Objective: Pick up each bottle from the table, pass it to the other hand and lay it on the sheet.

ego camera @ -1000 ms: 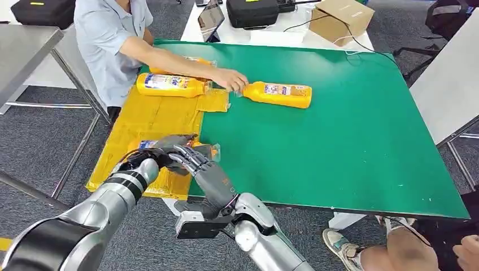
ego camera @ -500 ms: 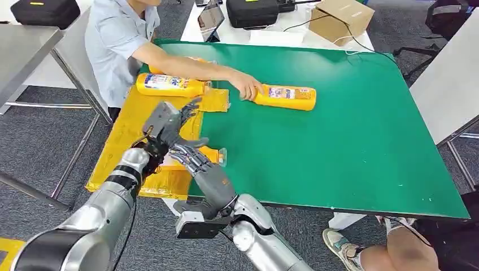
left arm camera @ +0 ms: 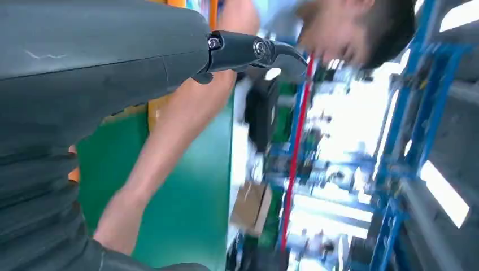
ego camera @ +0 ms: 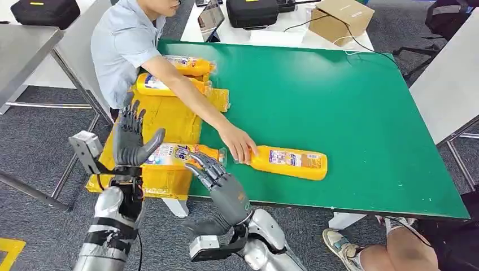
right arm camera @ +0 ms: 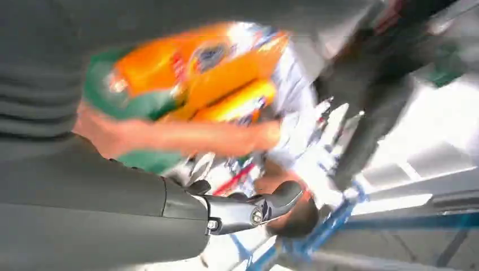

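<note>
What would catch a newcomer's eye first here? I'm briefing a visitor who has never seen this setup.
Probably the person's arm stretched across the green table, hand on the neck end of an orange bottle lying near the front edge. Next, the robot's left hand raised open, fingers spread, in front of the yellow sheet, with the right hand open beside it. Three more orange bottles lie on or by that sheet.
</note>
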